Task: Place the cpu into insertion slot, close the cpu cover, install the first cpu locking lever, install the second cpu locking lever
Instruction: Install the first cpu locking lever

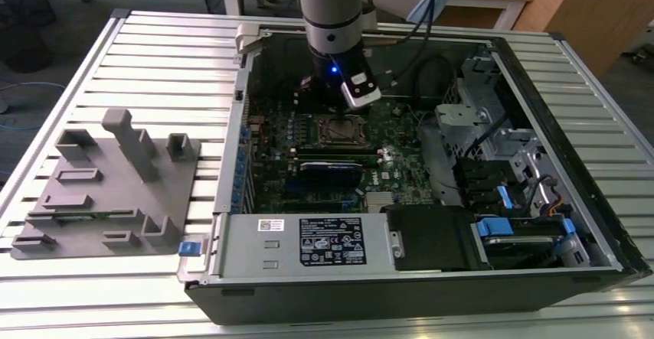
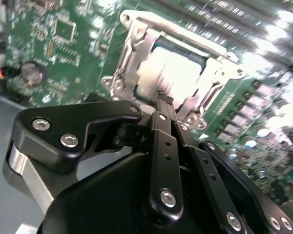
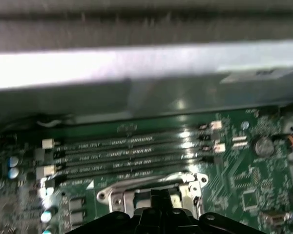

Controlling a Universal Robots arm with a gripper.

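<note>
A: Where did the cpu [image 2: 178, 73] lie?
B: Seated in the insertion slot [image 2: 132, 58], framed by the cpu cover [image 2: 205, 46].
A: And the pincer [image 2: 164, 99]?
B: Fingers pressed together, holding nothing, poised just above the slot

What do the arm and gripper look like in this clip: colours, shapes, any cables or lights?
The arm is a silver-grey tube with a light blue joint cap and a dark wrist section carrying a small blue light. A black cable runs from it. A white-and-black camera block sits at the wrist. The gripper is matte black, built of flat linkage bars with silver screw heads.
</note>
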